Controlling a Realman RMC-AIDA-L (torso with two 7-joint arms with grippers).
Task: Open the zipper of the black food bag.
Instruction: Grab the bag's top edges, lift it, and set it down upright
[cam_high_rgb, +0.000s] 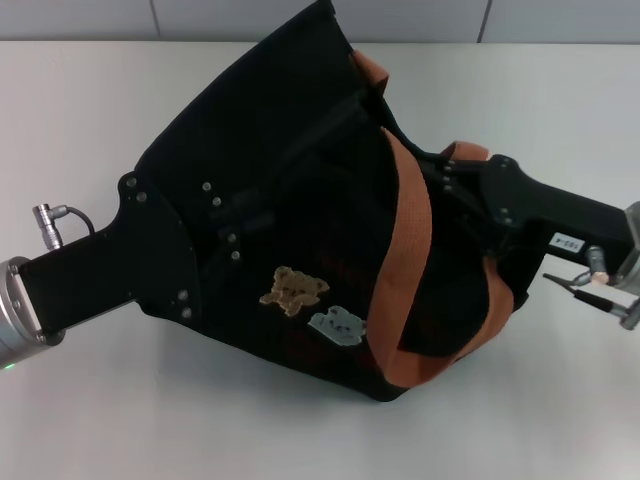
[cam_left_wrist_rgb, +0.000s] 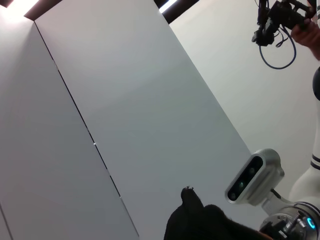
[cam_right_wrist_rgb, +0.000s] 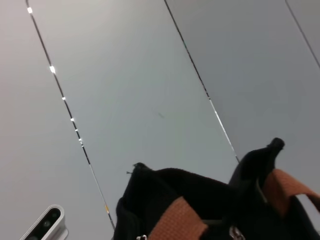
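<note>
Neither set of fingers shows clearly, so I cannot tell their state. With the right gripper at its opening, the left gripper (cam_high_rgb: 215, 225) holds the black food bag (cam_high_rgb: 300, 190) at frame centre, probably steadying it on the surface (cam_high_rgb: 100, 420); its zipper is not discernible.

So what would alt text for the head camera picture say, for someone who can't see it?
A black food bag with orange-brown handles sits on a white table, with the left gripper holding it and the right gripper at its opening.
</note>
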